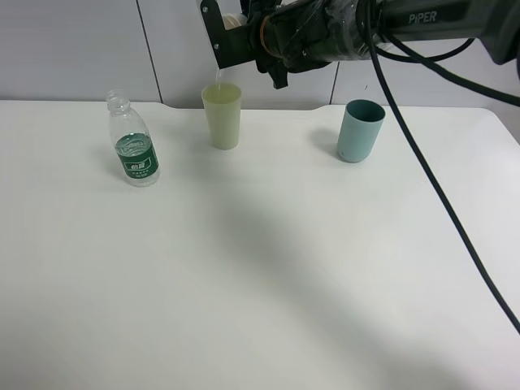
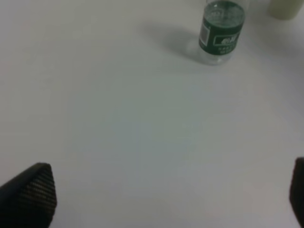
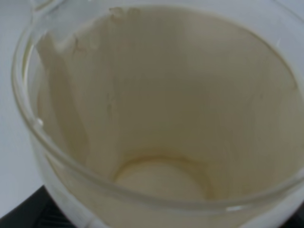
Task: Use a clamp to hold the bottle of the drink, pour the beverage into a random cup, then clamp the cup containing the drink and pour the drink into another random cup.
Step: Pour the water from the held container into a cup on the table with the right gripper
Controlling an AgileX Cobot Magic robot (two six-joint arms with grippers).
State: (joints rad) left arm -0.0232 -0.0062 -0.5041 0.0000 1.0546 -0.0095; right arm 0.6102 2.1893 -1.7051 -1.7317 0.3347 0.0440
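A clear water bottle (image 1: 134, 150) with a green label stands uncapped at the left of the white table; it also shows in the left wrist view (image 2: 222, 31). A pale yellow-green cup (image 1: 222, 116) stands at the back middle. My right gripper (image 1: 237, 34) reaches across above it, shut on a cream cup (image 3: 161, 118) that is tipped over. A thin stream (image 1: 216, 77) falls from it into the yellow-green cup. The held cup's inside looks nearly drained. A blue cup (image 1: 360, 130) stands to the right. My left gripper (image 2: 168, 199) is open and empty, high over bare table.
The right arm and its black cable (image 1: 439, 187) cross the back and right side of the table (image 1: 268, 276). A grey wall runs close behind the cups. The table's back edge has a shallow notch behind the cups.
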